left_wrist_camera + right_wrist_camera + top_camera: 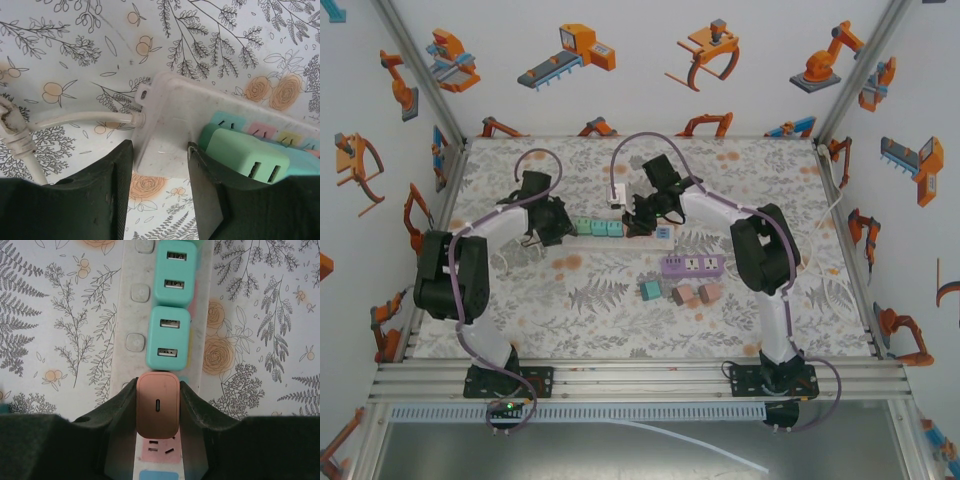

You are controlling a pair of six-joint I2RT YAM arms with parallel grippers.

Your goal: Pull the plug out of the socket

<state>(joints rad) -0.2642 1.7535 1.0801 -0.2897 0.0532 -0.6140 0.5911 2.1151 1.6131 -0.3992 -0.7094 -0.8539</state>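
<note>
A salmon-pink plug (157, 407) is clamped between the fingers of my right gripper (158, 390), which is shut on its sides. It hangs over the white power strip (132, 315), and the bare holes of a pink socket (158, 450) show just beneath it. Its prongs are hidden. Two teal plugs (168, 337) (176, 272) sit in the strip beyond it. My left gripper (159, 150) is open at the strip's cable end (175, 115), one finger beside the end and the other against a teal plug (245, 152). From above, the left gripper (558, 222) and right gripper (642, 218) are apart over the strip (662, 236).
The strip's white cable (85, 119) runs off to the left. A purple power strip (692, 266) lies nearer the arms, with a teal plug (650, 290) and two pinkish loose plugs (695, 294) in front of it. Printed walls close in the floral table.
</note>
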